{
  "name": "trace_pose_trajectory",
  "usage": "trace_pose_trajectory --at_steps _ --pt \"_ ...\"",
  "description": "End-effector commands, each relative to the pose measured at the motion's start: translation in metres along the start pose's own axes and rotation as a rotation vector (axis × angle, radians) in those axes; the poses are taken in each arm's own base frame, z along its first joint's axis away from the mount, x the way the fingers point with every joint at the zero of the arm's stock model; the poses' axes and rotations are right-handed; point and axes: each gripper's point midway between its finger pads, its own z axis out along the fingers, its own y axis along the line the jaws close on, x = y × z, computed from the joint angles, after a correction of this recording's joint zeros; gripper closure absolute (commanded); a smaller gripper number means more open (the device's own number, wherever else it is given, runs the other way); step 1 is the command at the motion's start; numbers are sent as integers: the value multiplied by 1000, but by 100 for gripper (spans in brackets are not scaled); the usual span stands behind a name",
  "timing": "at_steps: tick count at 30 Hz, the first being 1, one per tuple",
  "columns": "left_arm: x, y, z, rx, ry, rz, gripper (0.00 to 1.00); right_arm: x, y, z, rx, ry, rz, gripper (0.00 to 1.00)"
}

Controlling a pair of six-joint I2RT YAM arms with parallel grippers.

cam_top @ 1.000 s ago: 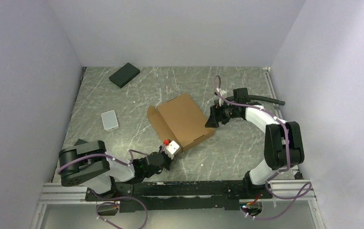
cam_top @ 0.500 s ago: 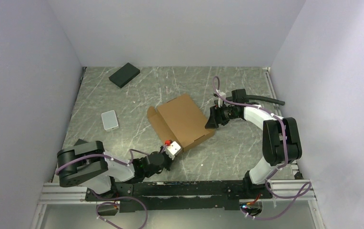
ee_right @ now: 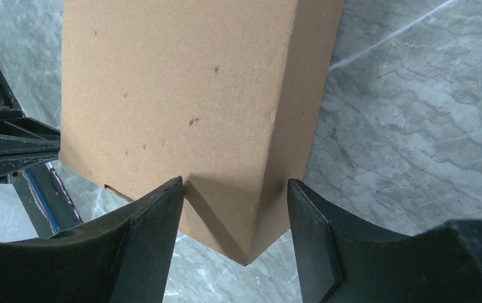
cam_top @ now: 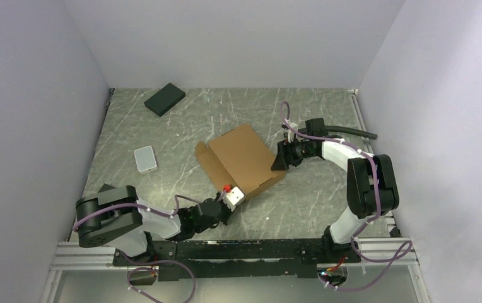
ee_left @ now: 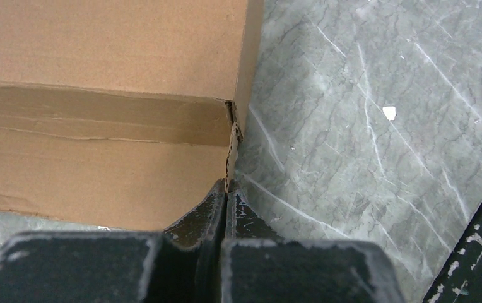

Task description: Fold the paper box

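Your left pincer (ee_left: 227,187): closed, tips touching the paper box (ee_left: 99,50) at its near corner.
Your right pincer (ee_right: 235,184): wide, straddling its right corner.

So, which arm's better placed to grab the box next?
Right, probably: the right claw stands open, straddling a corner of the plain brown corrugated cardboard box, ready to close. The left claw is shut at the near corner.

Spread gripper (ee_right: 235,182) astride paper box (ee_right: 182,88) corner
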Motion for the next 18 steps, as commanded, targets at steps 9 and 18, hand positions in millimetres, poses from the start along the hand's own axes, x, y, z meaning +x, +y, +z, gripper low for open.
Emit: trace_pose_trajectory --at_steps 9,18 --pt "-26 -5 8 14 -27 51 97 -4 2 5 -4 -6 -27 38" --pt "-33 -4 9 -5 1 41 98 -4 6 6 -12 -1 -37 40"
